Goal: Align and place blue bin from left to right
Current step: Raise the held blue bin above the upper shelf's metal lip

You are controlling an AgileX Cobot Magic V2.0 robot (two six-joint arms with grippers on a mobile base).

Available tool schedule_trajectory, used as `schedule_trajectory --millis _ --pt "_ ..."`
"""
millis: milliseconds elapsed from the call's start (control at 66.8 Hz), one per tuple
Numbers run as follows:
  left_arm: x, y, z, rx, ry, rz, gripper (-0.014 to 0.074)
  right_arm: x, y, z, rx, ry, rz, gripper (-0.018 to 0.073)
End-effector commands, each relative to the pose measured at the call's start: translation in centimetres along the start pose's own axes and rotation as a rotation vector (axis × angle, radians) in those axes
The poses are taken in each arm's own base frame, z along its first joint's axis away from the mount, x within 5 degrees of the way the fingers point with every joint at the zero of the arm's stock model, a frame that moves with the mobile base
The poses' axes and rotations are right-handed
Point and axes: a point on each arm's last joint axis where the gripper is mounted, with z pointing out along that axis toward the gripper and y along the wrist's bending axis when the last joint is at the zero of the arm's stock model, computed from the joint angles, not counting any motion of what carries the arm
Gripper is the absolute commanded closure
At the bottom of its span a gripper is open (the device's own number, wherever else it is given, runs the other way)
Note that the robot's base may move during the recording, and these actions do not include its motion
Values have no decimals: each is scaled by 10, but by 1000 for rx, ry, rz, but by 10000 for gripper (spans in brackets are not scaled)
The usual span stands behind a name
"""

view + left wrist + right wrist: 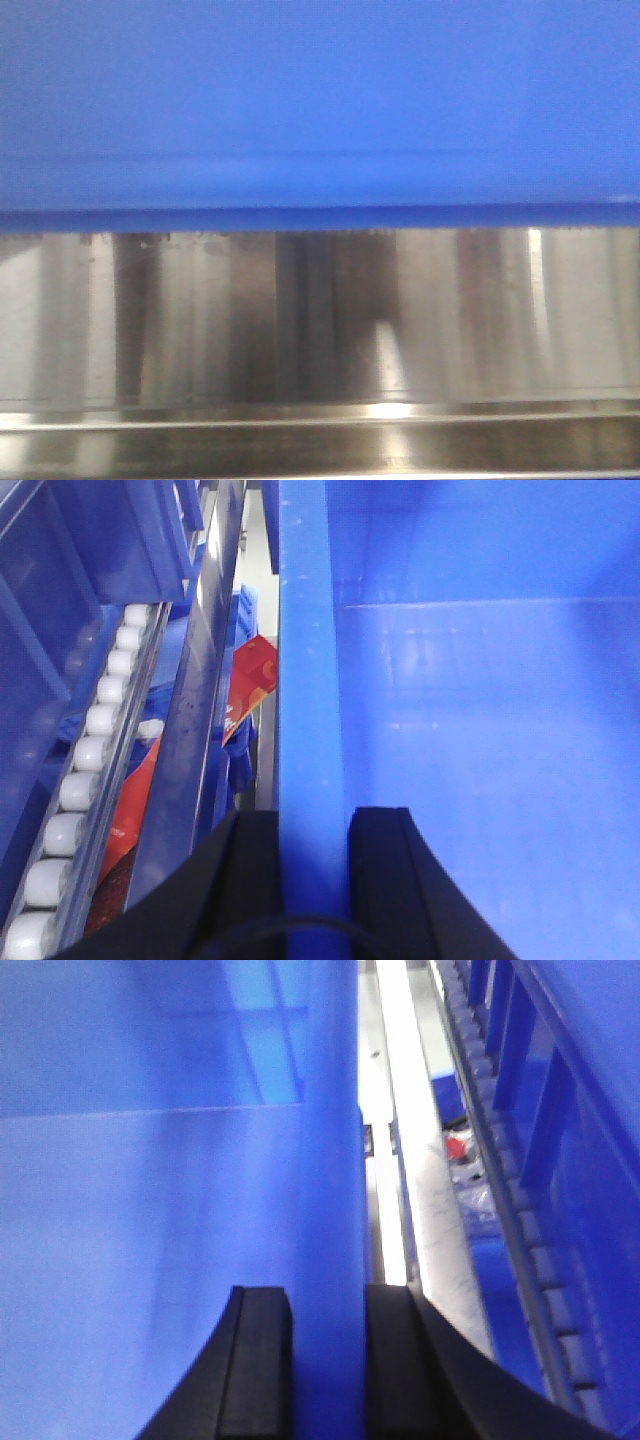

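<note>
Wrist-mounted views: the blue bin (480,730) is gripped by opposite walls.
Left gripper (315,825) and right gripper (325,1305) each pinch a wall; the bin is seemingly held above the steel surface (320,320), placement and alignment not yet done.

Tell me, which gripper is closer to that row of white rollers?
Left. The left gripper clamps the blue bin by the wall on the side of the white rollers. The right gripper clamps the opposite wall, with the bin's whole width between.
</note>
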Motion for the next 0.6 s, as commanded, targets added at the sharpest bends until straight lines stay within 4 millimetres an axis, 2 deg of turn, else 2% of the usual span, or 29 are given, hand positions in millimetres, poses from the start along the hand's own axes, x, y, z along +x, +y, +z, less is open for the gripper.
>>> schedule_trajectory --millis 0,285,584 --pt "-12 -4 -1 108 -89 -20 707 -13 14 -3 -120 -82 6 629" --pt "-28 17 20 199 -79 -91 707 -39 30 26 -94 -98 6 629" --pt "-39 33 69 205 -56 -122 707 -53 28 76 -130 -76 99 629"
